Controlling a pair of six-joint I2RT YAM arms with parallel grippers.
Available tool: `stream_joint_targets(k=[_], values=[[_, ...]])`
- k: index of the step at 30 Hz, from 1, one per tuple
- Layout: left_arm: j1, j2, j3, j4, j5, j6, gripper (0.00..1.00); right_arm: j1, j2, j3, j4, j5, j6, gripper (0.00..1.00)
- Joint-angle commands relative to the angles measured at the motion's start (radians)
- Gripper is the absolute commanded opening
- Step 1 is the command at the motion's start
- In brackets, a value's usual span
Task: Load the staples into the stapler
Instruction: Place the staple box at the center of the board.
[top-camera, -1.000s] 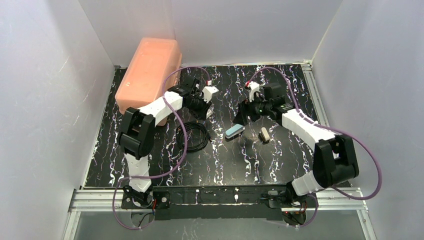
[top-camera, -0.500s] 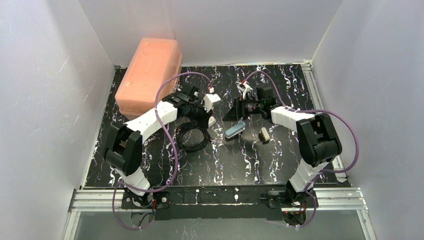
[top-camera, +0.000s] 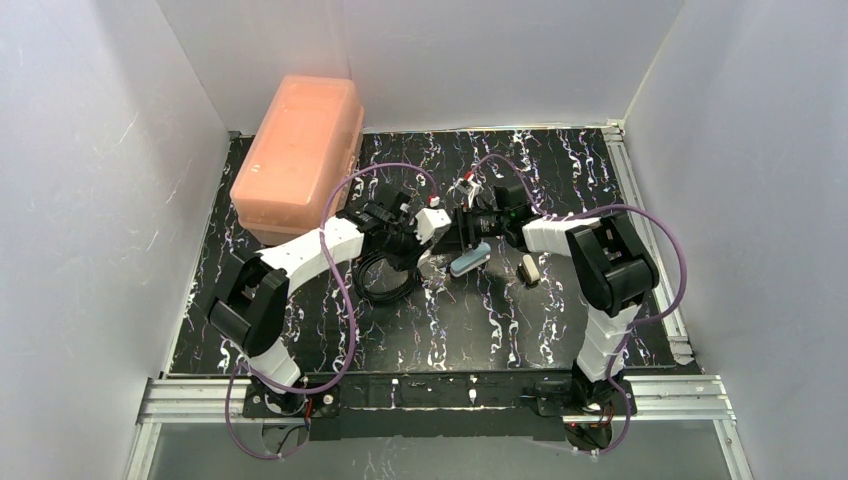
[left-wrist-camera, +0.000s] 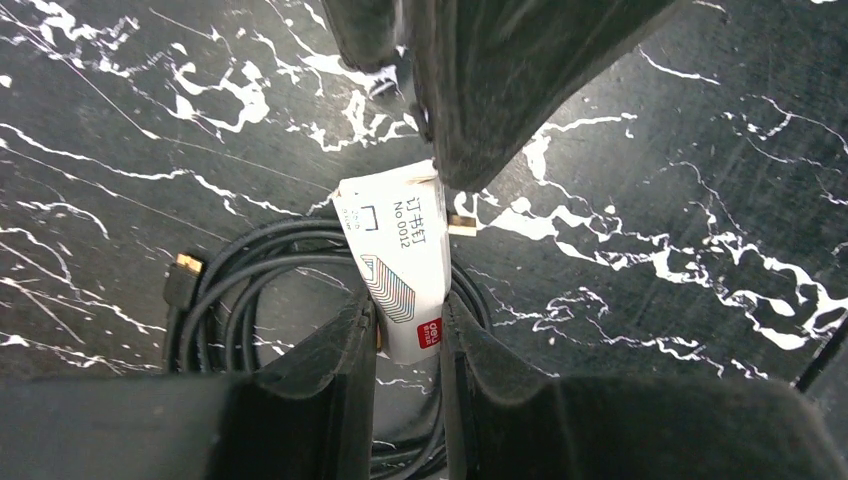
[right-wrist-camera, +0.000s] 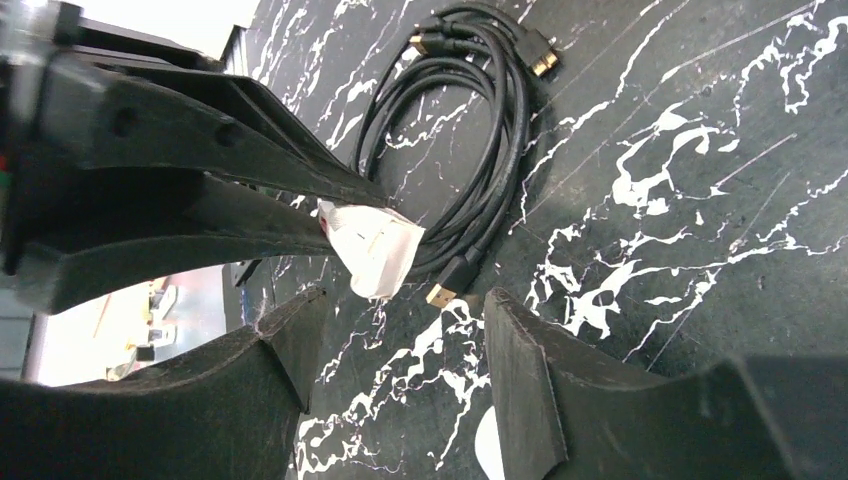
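The light-blue stapler (top-camera: 469, 262) lies on the black marbled table, just in front of both grippers. My left gripper (left-wrist-camera: 408, 310) is shut on a small white printed box (left-wrist-camera: 400, 260) and holds it above a coiled cable. It shows in the top view (top-camera: 432, 225) too. My right gripper (right-wrist-camera: 400, 305) is open and faces the left one, with the box's far end (right-wrist-camera: 370, 245) just ahead of its jaws. In the top view the right gripper (top-camera: 462, 222) sits right beside the left. No silvery staple strip shows.
A coiled black cable (top-camera: 385, 275) with gold plugs lies under the left gripper. A small tan piece (top-camera: 530, 268) lies to the right of the stapler. A large orange lidded box (top-camera: 298, 150) stands at the back left. White walls enclose the table.
My left gripper has moved toward me with the white box. My right gripper has swung left and now meets it above the cable. The stapler and the tan piece have not moved.
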Motion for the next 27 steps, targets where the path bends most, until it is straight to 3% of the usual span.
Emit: stream_joint_targets(k=[1,17,27], values=[[-0.017,0.007,-0.009,0.07,-0.062,0.009,0.17,0.002,0.038,0.021,0.041,-0.01,-0.008,0.66],[-0.018,0.268,0.178,0.132,-0.086,0.061,0.18,-0.06,0.126,0.193,-0.275,0.127,-0.236,0.57],[-0.018,0.299,0.164,0.173,-0.098,0.055,0.24,-0.067,0.249,0.258,-0.249,0.078,-0.19,0.52]])
